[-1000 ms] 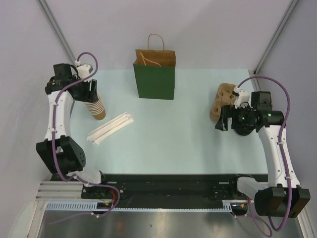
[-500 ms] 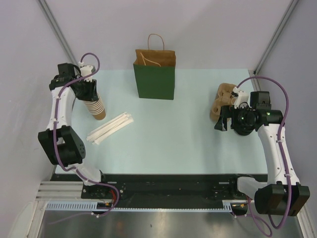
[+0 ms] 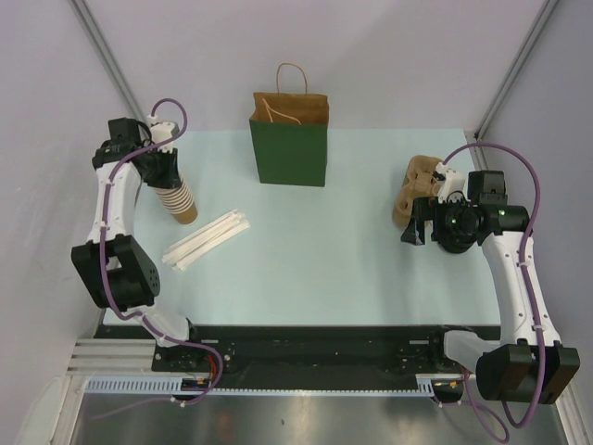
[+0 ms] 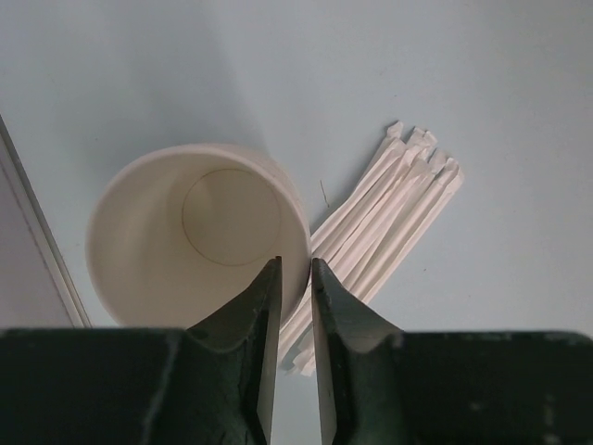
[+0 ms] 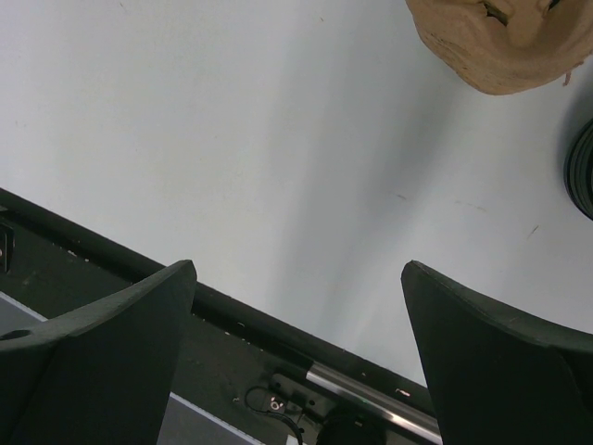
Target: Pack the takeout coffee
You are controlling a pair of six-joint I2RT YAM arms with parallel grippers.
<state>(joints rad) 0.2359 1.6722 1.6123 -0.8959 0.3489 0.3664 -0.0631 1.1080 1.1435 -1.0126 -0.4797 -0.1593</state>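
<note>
No tan cup with a black lid shows plainly; only a black curved edge [image 5: 584, 171] at the right border of the right wrist view. The green paper bag [image 3: 289, 153] stands upright at the table's back middle. My left gripper [image 3: 167, 176] is at the top of the stack of lidless paper cups [image 3: 181, 199]. In the left wrist view it [image 4: 292, 264] is nearly shut, one finger inside the top cup [image 4: 195, 232], one outside, the rim between them. My right gripper [image 3: 422, 227] is open and empty above bare table [image 5: 298, 264].
A bundle of white wrapped straws [image 3: 206, 239] lies right of the cup stack and shows in the left wrist view [image 4: 389, 222]. Brown pulp cup carriers [image 3: 412, 185] lie beside the right gripper, at the top of its wrist view [image 5: 500, 42]. The table's near edge has a black rail [image 3: 315, 338].
One second ago the left arm stood a little further left; it has shifted right and settled on the cup stack's top. The right arm has barely moved.
</note>
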